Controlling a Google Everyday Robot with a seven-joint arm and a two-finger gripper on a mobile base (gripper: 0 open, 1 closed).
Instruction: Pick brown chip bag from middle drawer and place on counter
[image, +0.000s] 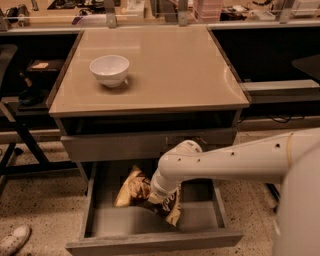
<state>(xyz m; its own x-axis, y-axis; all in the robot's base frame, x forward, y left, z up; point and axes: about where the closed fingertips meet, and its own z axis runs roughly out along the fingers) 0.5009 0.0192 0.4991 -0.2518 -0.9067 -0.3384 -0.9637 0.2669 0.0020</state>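
Down in the middle drawer (201, 214), pincer (159, 196) touches brown chip bag (132, 189)

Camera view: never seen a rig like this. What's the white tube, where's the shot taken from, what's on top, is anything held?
There is one view, looking down at a drawer cabinet from the front. The white tube is the robot's single arm, coming in from the right. Its gripper is down in the open middle drawer, right on the brown chip bag. It has hold of the bag. The beige counter above carries a white bowl.
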